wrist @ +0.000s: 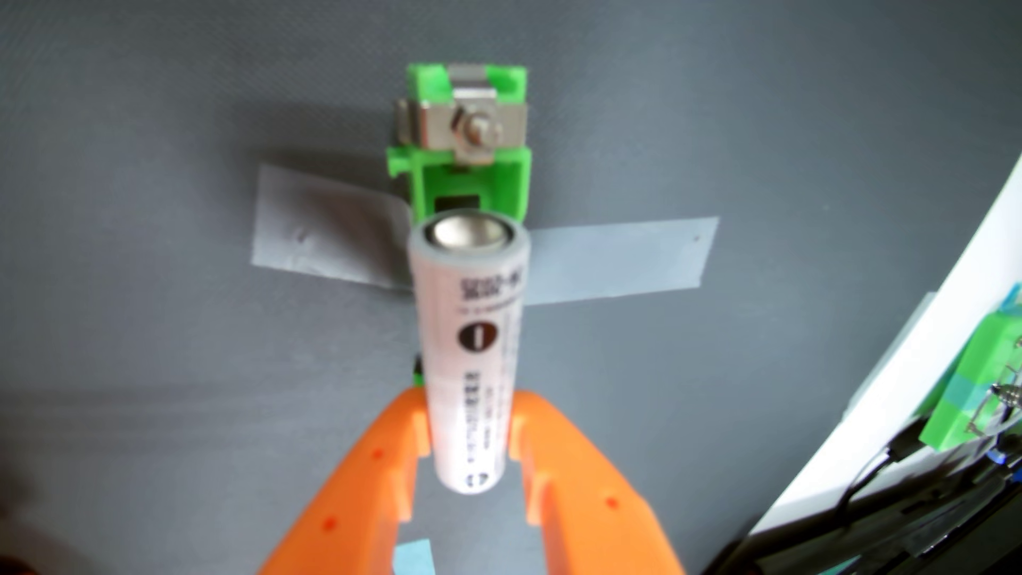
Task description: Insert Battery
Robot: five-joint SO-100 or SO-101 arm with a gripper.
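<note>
Battery (470, 354) sits pinched near its rear end between the orange tool's (469, 437) two jaws, leaving its length free to enter the green holder (470, 149) just ahead, which grey tape (619, 265) fixes to the counter (166, 166) against pushing.

Grey mat under me

I see a grey textured surface (166, 387), softly lit; a white edge (907, 354) curves at right.
</note>
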